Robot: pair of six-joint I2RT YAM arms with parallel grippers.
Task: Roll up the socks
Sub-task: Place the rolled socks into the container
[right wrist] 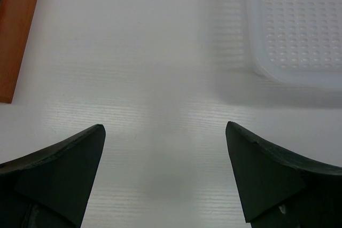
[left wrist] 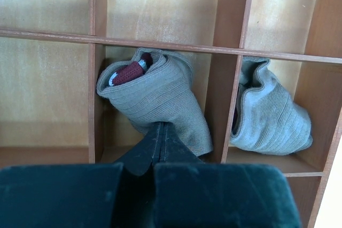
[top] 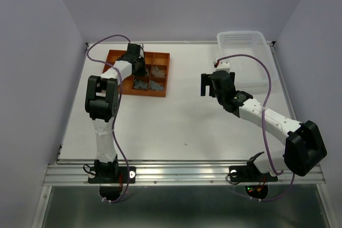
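Observation:
A rolled tan-brown sock bundle (left wrist: 155,97) with a red-white striped part tucked in its opening lies in a middle compartment of the orange wooden tray (left wrist: 219,105). My left gripper (left wrist: 162,126) is shut, its fingertips pressed together right at the bundle's lower edge, with no fabric showing between them. A rolled grey sock (left wrist: 270,113) fills the compartment to the right. In the top view the left gripper (top: 140,69) hangs over the tray (top: 115,56), and more grey socks (top: 149,84) lie in its near cells. My right gripper (top: 206,85) stands open over bare table, its fingers (right wrist: 69,164) wide apart.
A white perforated plastic basket (top: 243,41) stands at the back right, its corner in the right wrist view (right wrist: 299,25). The tray's orange edge (right wrist: 16,30) shows at that view's left. Grey walls close in the table on both sides.

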